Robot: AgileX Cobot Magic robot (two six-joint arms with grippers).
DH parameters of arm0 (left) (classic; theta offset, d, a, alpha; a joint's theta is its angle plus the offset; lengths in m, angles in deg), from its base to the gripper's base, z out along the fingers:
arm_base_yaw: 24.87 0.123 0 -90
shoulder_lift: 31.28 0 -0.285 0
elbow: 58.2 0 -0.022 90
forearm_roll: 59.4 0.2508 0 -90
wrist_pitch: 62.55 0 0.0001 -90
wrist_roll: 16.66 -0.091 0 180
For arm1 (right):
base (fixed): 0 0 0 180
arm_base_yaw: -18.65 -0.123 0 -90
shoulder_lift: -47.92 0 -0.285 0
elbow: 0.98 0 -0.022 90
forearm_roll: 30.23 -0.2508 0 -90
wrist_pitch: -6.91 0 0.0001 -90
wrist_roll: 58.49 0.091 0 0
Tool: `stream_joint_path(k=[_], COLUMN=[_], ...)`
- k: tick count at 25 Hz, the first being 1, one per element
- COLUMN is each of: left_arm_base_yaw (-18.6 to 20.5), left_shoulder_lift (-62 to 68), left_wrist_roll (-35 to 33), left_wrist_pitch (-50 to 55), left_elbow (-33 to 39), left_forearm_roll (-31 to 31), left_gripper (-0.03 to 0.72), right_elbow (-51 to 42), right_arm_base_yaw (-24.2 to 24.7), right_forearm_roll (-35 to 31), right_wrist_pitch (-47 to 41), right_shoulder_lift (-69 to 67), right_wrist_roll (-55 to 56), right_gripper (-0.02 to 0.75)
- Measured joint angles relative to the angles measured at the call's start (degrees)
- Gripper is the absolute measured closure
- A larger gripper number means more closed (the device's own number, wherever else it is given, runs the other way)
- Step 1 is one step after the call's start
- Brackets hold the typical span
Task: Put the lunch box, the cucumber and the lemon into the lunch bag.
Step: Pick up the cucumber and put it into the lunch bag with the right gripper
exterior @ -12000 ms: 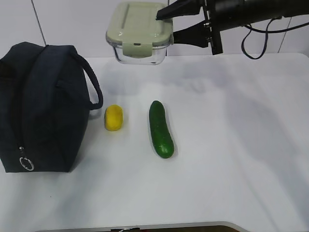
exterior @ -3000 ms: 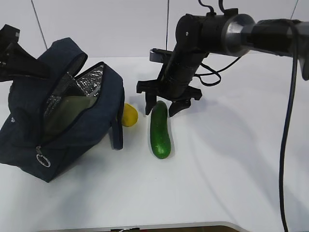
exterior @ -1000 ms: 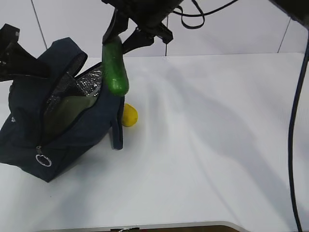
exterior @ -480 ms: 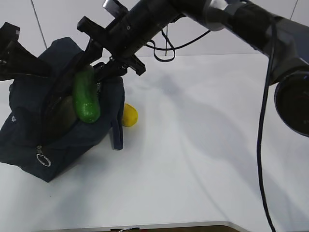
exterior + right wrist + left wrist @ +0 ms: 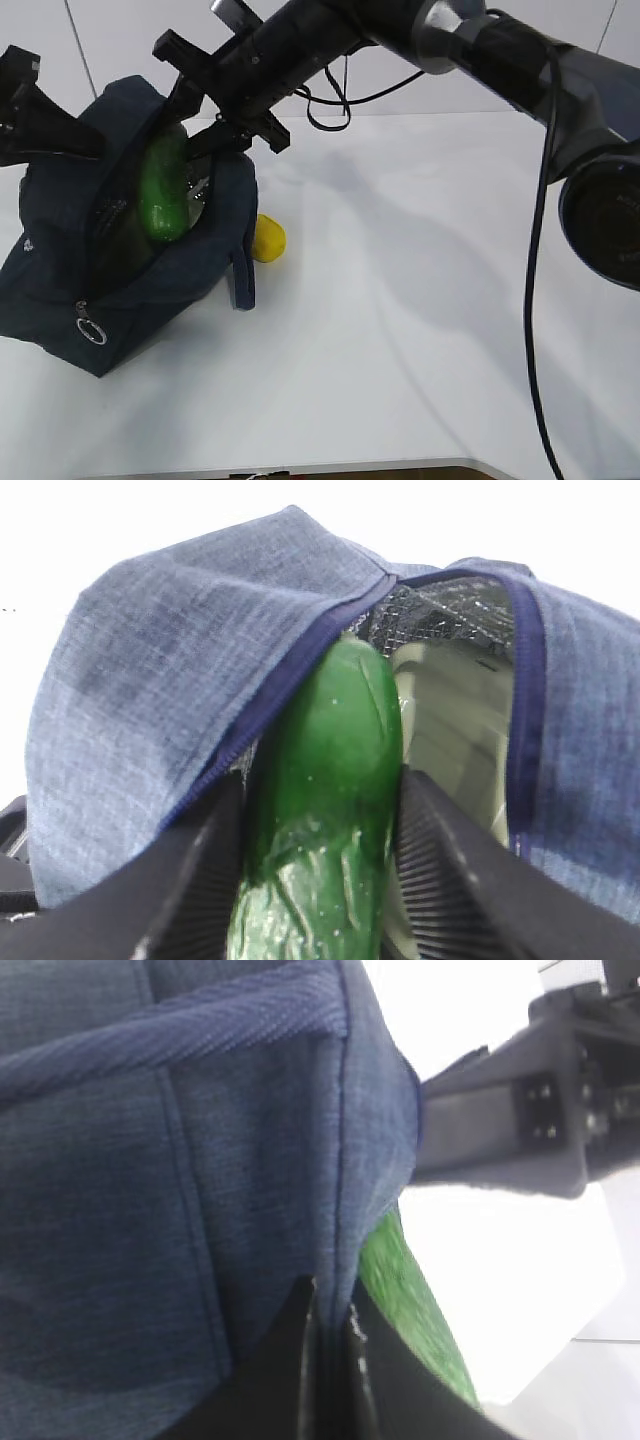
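The right hand [image 5: 320, 880] is gripping the single cucumber [image 5: 163, 188], long axis steeply upright, lower tip pointing into the open lunch bag [image 5: 60, 290]. The left hand [image 5: 328, 1345] is pinching the bag's edge. One lemon [image 5: 267, 239] is lying on the counter [image 5: 420, 330] beside the bag.

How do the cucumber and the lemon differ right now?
The cucumber is dark green and long; the lemon is bright yellow, short and oval. The cucumber is held by the right pincer with its lower end in the mouth of the lunch bag; the lemon lies on the table beside the bag. Neither is fully inside the bag.
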Motion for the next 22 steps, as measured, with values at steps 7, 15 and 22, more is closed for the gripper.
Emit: stream_joint_path(k=[7, 15, 22], left_arm_base_yaw=[0.0, 0.0, 0.0], left_shoulder_lift=[0.0, 0.0, 0.0], left_wrist_roll=[0.0, 0.0, 0.0], left_wrist_pitch=[0.0, 0.0, 0.0], left_elbow=[0.0, 0.0, 0.0], left_forearm_roll=[-0.1, -0.1, -0.1], left_gripper=[0.705, 0.705, 0.705], right_elbow=[0.0, 0.0, 0.0], right_arm_base_yaw=[0.0, 0.0, 0.0], right_forearm_roll=[0.0, 0.2, 0.5], right_wrist_pitch=[1.2, 1.2, 1.2], right_shoulder_lift=[0.0, 0.0, 0.0], right_wrist_roll=[0.0, -0.4, -1.1], right_gripper=[0.349, 0.316, 0.245])
